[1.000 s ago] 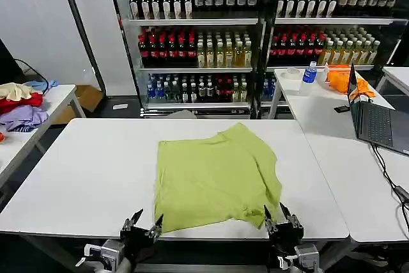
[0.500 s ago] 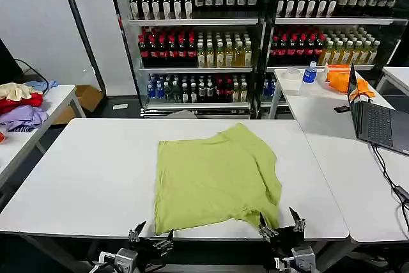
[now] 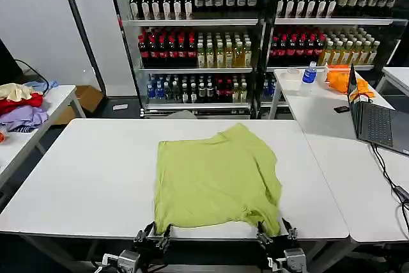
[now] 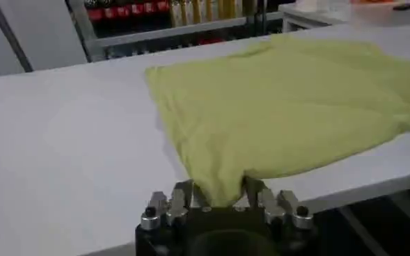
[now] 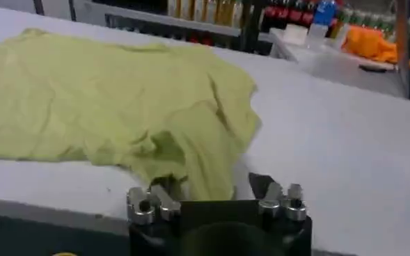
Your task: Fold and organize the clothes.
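The lime yellow-green T-shirt (image 3: 217,177) lies spread on the white table (image 3: 83,177), plain side up, with its right side folded over in wrinkles. Both grippers sit at the table's near edge, one at each near corner of the shirt. My left gripper (image 3: 158,240) has the near left corner bunched between its fingers, and in the left wrist view the T-shirt (image 4: 288,104) narrows into my left gripper (image 4: 218,191). My right gripper (image 3: 273,233) stands open around the near right corner. In the right wrist view the T-shirt (image 5: 121,97) lies loosely between the spread fingers of my right gripper (image 5: 211,184).
A second table on the right carries a laptop (image 3: 377,123), an orange cloth (image 3: 342,78) and a blue bottle (image 3: 310,71). A heap of red, purple and cream garments (image 3: 19,103) lies on a side table at the left. Drink coolers (image 3: 192,36) stand behind.
Both grippers came down to the shirt's near corners. The left fingers narrowed onto the fabric. The near hem has bunched slightly.
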You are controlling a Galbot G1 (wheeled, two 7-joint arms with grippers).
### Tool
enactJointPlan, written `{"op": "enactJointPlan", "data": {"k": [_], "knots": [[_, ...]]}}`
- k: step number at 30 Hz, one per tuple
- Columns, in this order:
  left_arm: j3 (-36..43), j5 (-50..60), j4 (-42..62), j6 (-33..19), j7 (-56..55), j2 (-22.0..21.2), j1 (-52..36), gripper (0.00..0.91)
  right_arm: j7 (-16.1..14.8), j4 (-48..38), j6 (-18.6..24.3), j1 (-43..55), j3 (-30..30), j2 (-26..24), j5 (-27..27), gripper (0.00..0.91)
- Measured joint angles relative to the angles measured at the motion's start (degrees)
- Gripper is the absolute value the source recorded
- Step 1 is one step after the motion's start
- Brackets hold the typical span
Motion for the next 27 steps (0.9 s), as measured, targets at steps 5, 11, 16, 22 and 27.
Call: {"op": "enactJointPlan", "data": {"k": [5, 11, 16, 22, 27], "knots": [[-0.15, 0.0, 0.04, 0.0, 0.24, 0.15, 0.04, 0.02, -0.35, -0.19, 0.0, 0.05, -0.37, -0.17, 0.57, 0.0], [-0.91, -0.73, -0.3, -0.18, 0.75, 0.77, 0.0, 0.02, -0.3, -0.13, 0.25, -0.33, -0.26, -0.37, 0.98, 0.0], [-1.85, -1.67, -0.92, -0.41, 1.34, 1.42, -0.04, 0.02, -0.32, 1.32, 0.56, -1.25, 0.3, -0.99, 1.18, 0.0], [-3.84, -2.88, -2.72, -0.34, 1.61, 2.89, 0.16, 0.02, -0.85, 4.63, 0.76, -2.66, 2.14, -1.96, 1.26, 0.0], [-5.7, -3.9, -4.29, -0.39, 1.91, 4.13, -0.14, 0.02, -1.5, 7.11, 1.3, -3.09, 4.39, -3.11, 1.1, 0.0]]}}
